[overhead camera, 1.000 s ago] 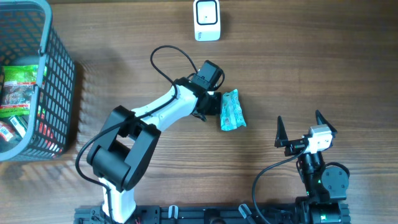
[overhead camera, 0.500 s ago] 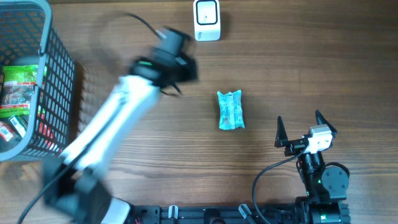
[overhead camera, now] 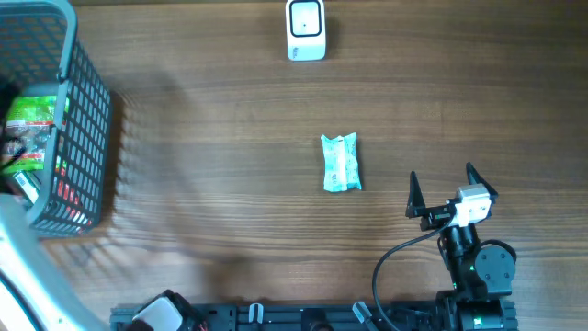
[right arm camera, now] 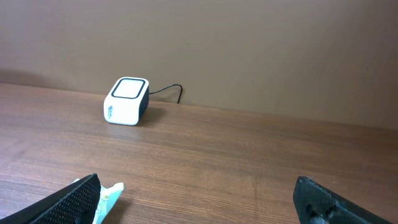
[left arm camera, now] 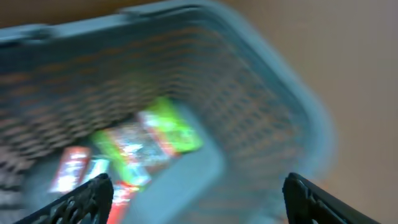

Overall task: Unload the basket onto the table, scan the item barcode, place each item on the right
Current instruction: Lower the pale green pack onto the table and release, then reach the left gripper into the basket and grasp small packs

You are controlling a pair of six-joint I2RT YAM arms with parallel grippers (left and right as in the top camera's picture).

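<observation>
The teal snack packet (overhead camera: 341, 164) lies flat on the wooden table (overhead camera: 230, 211), just ahead and left of the right gripper (overhead camera: 446, 191), whose jaws are spread with nothing between them. The barcode scanner (overhead camera: 305, 29) sits farther out. The left gripper (left arm camera: 199, 196), jaws wide and empty, hovers over the grey basket (left arm camera: 267, 93) of packets (left arm camera: 149, 140).

left arm (overhead camera: 13, 267): blurred white streak at the near left edge.
left gripper (left arm camera: 198, 194): jaws spread wide, tilted downward.
right arm (overhead camera: 478, 262): folded at the near right.
right gripper (overhead camera: 441, 179): jaws wide apart, aimed far.
</observation>
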